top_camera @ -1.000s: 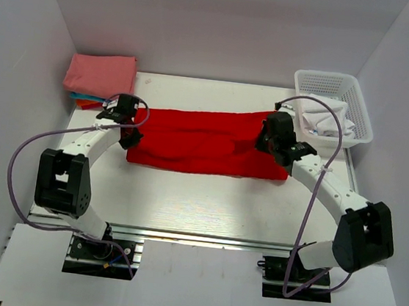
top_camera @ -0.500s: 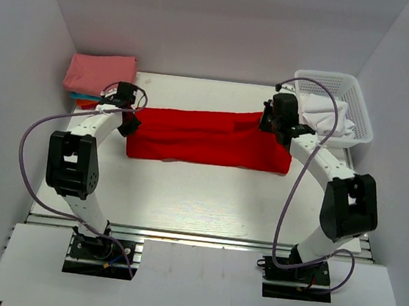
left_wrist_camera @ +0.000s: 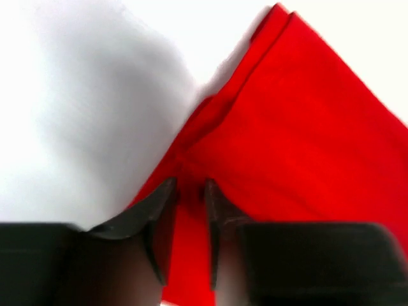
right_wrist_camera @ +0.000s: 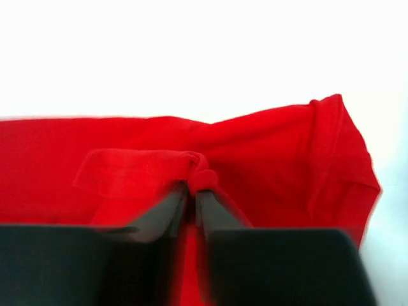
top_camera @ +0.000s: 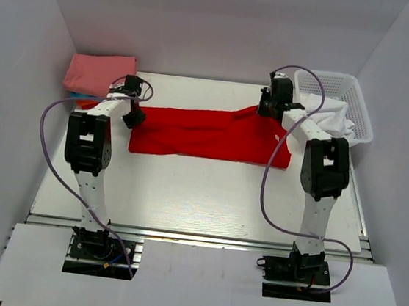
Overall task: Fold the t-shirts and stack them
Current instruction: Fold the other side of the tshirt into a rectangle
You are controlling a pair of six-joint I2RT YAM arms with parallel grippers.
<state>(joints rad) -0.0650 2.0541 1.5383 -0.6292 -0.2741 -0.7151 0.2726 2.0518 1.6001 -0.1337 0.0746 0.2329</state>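
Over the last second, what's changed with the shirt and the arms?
The left gripper and right gripper, the left now opening and the right still shut on the red shirt, moved toward the far edge of the table, dragging the shirt's far corners and its near edge along. Both arms stretched out straighter. The folded stack and basket stayed put.

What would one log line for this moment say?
left gripper: letting go of red t-shirt | right gripper: shut on red t-shirt | folded stack: far left

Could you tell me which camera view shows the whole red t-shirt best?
The top external view: the red t-shirt shows whole, stretched between the left claw and right claw. The left wrist view shows only a corner; the right wrist view, a bunched fold.
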